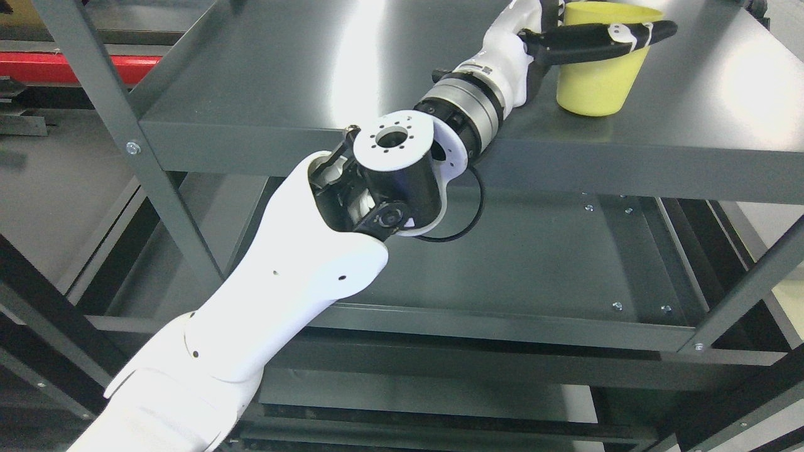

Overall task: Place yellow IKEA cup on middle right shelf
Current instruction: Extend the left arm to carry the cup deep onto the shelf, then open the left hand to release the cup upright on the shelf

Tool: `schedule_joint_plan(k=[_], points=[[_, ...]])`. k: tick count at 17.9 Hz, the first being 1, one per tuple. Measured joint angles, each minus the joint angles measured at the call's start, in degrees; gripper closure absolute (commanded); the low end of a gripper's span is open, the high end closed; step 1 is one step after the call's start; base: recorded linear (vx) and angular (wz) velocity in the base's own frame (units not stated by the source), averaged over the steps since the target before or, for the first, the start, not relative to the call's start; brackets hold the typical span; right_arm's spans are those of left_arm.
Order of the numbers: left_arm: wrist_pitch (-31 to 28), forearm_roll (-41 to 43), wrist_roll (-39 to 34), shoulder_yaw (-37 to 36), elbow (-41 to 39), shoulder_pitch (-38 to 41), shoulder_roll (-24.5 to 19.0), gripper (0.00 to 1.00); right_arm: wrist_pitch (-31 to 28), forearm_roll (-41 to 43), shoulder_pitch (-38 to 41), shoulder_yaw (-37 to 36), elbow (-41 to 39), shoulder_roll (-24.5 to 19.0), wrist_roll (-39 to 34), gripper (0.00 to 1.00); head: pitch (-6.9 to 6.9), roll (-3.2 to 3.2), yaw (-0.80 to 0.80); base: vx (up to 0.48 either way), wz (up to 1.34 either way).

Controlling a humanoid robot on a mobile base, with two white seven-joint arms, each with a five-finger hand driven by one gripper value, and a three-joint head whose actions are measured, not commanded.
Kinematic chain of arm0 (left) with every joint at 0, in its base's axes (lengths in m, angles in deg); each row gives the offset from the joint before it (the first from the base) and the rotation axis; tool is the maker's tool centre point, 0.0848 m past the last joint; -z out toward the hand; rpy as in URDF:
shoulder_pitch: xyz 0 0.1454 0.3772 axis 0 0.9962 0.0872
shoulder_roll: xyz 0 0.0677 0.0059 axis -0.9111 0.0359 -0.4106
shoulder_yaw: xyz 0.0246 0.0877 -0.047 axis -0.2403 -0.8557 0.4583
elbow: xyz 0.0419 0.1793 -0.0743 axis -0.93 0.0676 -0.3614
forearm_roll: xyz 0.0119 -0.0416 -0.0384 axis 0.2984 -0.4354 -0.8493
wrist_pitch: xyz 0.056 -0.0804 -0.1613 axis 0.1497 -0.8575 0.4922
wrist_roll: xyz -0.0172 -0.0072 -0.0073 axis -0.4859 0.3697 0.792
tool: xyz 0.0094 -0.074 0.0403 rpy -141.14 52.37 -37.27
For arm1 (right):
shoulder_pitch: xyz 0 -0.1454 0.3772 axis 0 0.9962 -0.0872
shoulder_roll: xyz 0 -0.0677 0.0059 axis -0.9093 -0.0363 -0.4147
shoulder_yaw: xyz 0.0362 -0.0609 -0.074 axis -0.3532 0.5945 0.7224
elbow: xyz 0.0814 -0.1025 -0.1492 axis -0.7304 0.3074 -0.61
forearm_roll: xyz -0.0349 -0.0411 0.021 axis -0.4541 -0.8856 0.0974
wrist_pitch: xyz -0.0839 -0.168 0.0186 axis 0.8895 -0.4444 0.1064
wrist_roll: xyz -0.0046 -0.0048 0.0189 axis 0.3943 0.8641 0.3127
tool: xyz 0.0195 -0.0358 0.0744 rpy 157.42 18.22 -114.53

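left hand | fingers open round yellow cup, not gripping | cup upright on shelf

The yellow cup is being partly covered by a dark finger of the left hand, whose upper part is being cut off by the top edge. The shelf under the cup is being cropped at the top and right edges.
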Motion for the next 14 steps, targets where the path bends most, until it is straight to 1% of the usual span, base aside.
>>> schedule_joint_plan(k=[7, 14], points=[[-0.1, 0.6, 0.2, 4.0, -1.0, 0.6, 0.0, 0.01, 0.0, 0.0, 0.0, 0.0, 0.0, 0.0, 0.0, 0.01, 0.00, 0.00, 0.00, -0.010, 0.00], [0.1, 0.6, 0.9, 6.5, -2.7, 1.3, 0.0, 0.01, 0.0, 0.0, 0.0, 0.0, 0.0, 0.0, 0.0, 0.01, 0.00, 0.00, 0.00, -0.029, 0.02]])
